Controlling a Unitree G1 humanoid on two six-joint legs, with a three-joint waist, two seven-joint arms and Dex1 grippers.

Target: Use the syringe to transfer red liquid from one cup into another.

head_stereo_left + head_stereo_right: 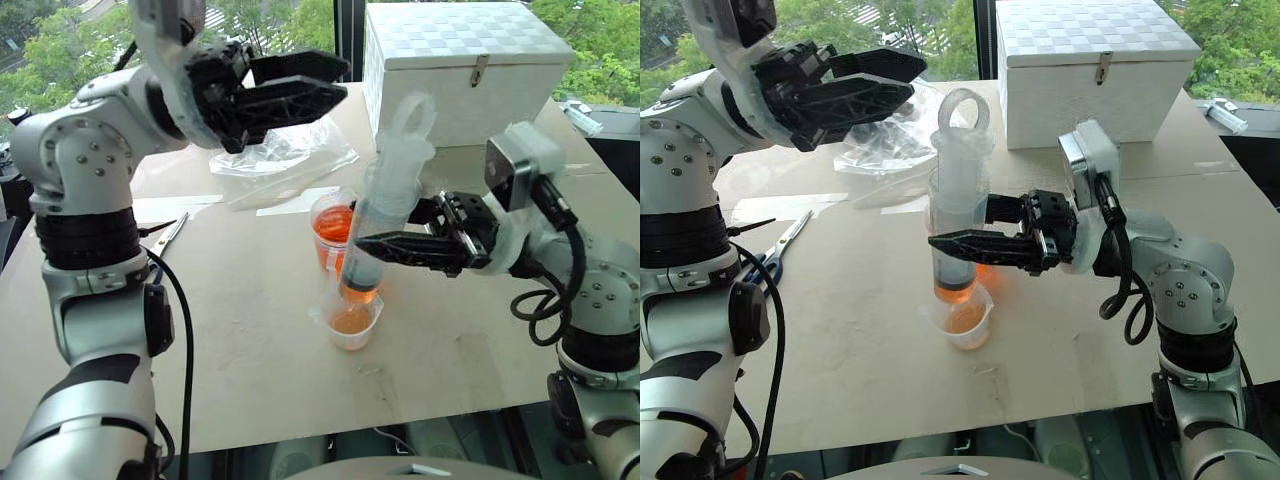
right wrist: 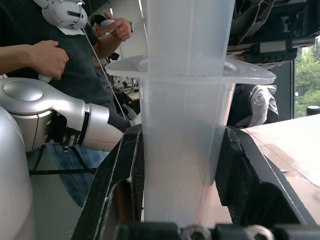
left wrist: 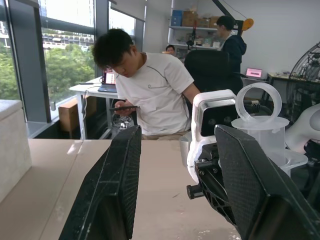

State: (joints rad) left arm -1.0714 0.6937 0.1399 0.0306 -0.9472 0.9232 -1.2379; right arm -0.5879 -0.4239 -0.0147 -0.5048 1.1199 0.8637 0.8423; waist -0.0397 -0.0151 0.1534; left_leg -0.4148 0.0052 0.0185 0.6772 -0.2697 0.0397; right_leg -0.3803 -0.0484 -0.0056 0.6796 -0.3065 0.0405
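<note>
While the right gripper (image 1: pixel 970 243) clamps the syringe (image 1: pixel 958 205) upright at frame centre, nozzle just above the pale cup (image 1: pixel 965 320), a sideways nudge could tip that cup or drip red liquid (image 1: pixel 333 228) onto the table (image 1: pixel 860 340). Left gripper (image 1: pixel 290 90), upper left, stands apart, empty.

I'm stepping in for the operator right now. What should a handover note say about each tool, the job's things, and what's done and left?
Right tool: shut on the syringe, held upright, nozzle over the paler cup.
Left tool: open, empty, raised above the table.
Bright orange-red cup stands just behind the paler one.
Done: red liquid sits low in the syringe barrel; a shallow orange layer lies in the paler cup.
Left: press the plunger to empty the syringe into the paler cup, probably with the left tool.
</note>
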